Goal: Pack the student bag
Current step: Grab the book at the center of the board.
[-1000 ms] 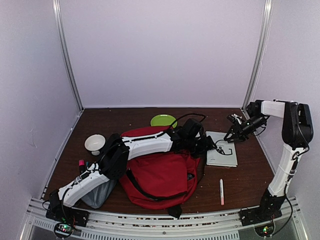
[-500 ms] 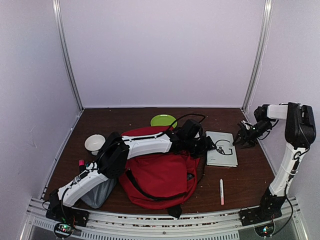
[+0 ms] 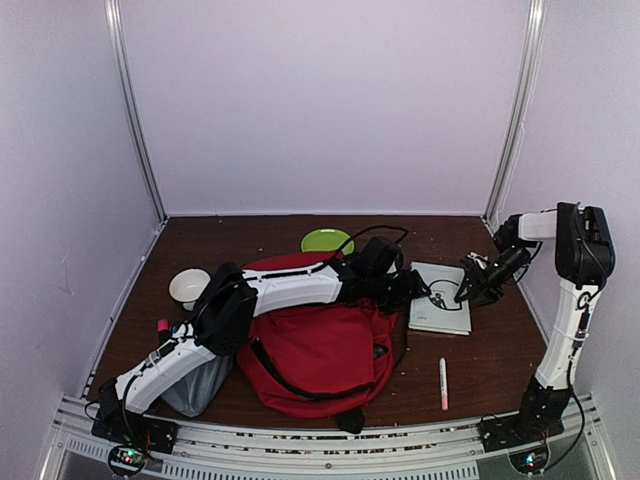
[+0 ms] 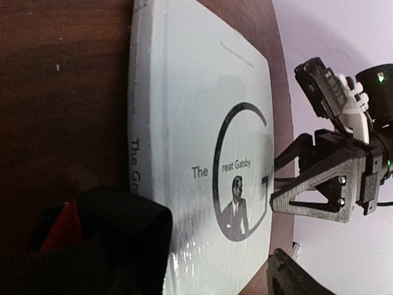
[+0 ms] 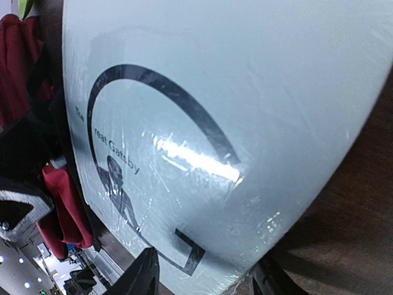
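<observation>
A large red student bag (image 3: 325, 355) lies flat in the middle of the dark wooden tabletop (image 3: 250, 235), its lower end close to the near edge, as two robot arms meet at a book (image 3: 442, 314) just beside its right flank. The left arm stretches across the upper part of the bag, and the left end effector (image 3: 408, 290) hangs at the bag's upper right corner with its jaws spread wide. Its wrist view shows a black strap (image 4: 110, 246) and a fold of red fabric over one side, with nothing clasped in the gap. The right end effector (image 4: 271, 184), jaws partly apart, has its tips at the book's edge nearest the right side of the tabletop and grips nothing. The book, a pale film-wrapped copy of The Great Gatsby, rests cover up between the bag and the right edge. A green plate (image 3: 327, 241) sits behind the bag toward the far edge, and a white bowl (image 3: 189, 286) stands near the left edge. A white marker (image 3: 443, 383) lies toward the near edge, apart from the book. A grey pouch (image 3: 198, 388) sits by the near-left corner, partly under the left arm and just beside the bag.
</observation>
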`<state>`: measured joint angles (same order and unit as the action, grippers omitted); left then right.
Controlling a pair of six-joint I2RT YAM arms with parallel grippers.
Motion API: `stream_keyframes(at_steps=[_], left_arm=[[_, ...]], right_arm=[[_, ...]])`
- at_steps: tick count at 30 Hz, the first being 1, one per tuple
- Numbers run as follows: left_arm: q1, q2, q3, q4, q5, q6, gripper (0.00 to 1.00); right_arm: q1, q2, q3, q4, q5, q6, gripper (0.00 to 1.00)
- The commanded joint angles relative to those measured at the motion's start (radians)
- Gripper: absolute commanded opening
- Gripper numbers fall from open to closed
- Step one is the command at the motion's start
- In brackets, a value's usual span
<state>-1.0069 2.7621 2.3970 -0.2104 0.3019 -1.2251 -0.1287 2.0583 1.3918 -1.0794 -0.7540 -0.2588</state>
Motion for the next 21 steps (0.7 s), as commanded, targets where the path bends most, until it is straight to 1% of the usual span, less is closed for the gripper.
stream_keyframes(at_steps=[1,5,8,9,11,13,17,21], left_arm=[[0.005,0.01,-0.025,0.008,0.017,-0.004,0.74],[0.005,0.01,-0.028,0.015,0.018,-0.003,0.72],[0.005,0.01,-0.033,0.031,0.024,-0.009,0.71],[0.005,0.01,-0.035,0.037,0.026,-0.01,0.71],[0.005,0.009,-0.04,0.049,0.031,-0.012,0.7],[0.005,0.007,-0.043,0.059,0.037,-0.012,0.69],[0.005,0.001,-0.078,0.13,0.056,-0.022,0.63],[0.005,-0.001,-0.087,0.149,0.07,-0.022,0.52]], right_arm=[[0.045,-0.066,-0.022,-0.062,-0.249,-0.071,0.5],[0.047,-0.157,-0.022,-0.104,-0.39,-0.136,0.5],[0.055,-0.195,-0.025,-0.152,-0.497,-0.226,0.51],[0.058,-0.198,-0.032,-0.134,-0.495,-0.231,0.52],[0.062,-0.192,-0.075,-0.014,-0.435,-0.111,0.53],[0.063,-0.173,-0.103,0.056,-0.387,-0.059,0.53],[0.066,-0.126,-0.109,0.085,-0.362,-0.035,0.53],[0.064,-0.163,-0.128,0.104,-0.318,-0.021,0.53]])
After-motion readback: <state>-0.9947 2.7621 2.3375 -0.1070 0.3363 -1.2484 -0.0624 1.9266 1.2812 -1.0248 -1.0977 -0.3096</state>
